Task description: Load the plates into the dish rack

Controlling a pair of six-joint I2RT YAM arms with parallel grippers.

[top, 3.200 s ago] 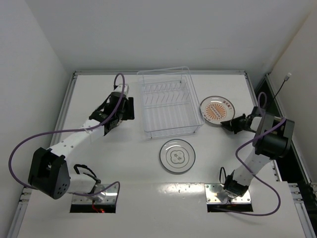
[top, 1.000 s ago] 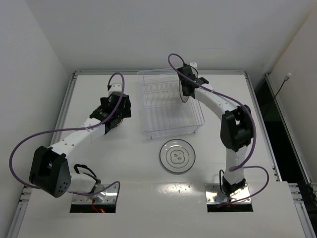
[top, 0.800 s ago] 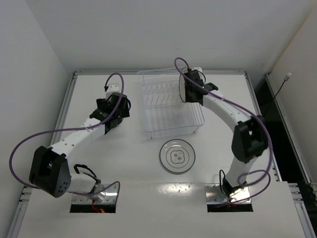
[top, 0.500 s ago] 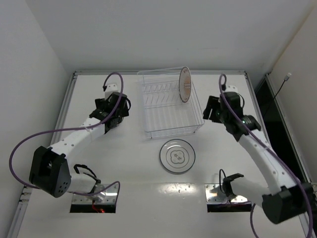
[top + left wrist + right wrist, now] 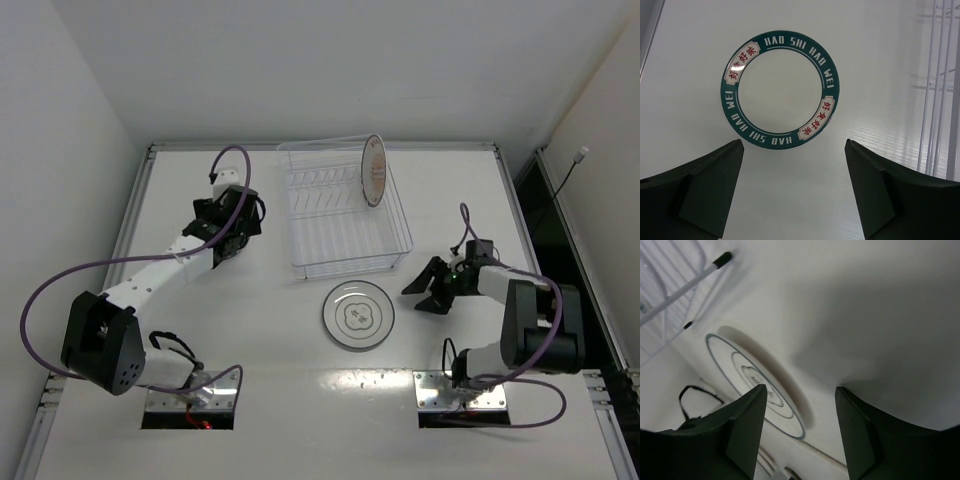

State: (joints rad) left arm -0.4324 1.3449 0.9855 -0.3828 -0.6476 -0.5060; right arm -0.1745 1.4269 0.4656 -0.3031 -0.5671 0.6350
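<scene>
1. one of three is done, by my reckoning: the round plate with the orange sunburst centre [image 5: 373, 170] stands on edge among the tines at the far right of the clear rectangular wire dish rack [image 5: 335, 240];
2. two are left: the round white plate with a thin dark rim [image 5: 358, 315] lies flat on the white counter [image 5: 250, 330] just in front of the rack; the round plate with a dark green lettered rim band [image 5: 780, 90] lies flat to the rack's left;
3. the right hand [image 5: 420, 297] sits low beside the white plate, fingers spread, pinching nothing; the left hand [image 5: 790, 200] hangs over the green-banded plate, fingers spread wide, empty too;
4. against a few seconds back: the orange plate then lay flat on the counter right of the rack; since then the right arm has carried it in, let go and swung down towards the white plate; the left arm has barely shifted.
</scene>
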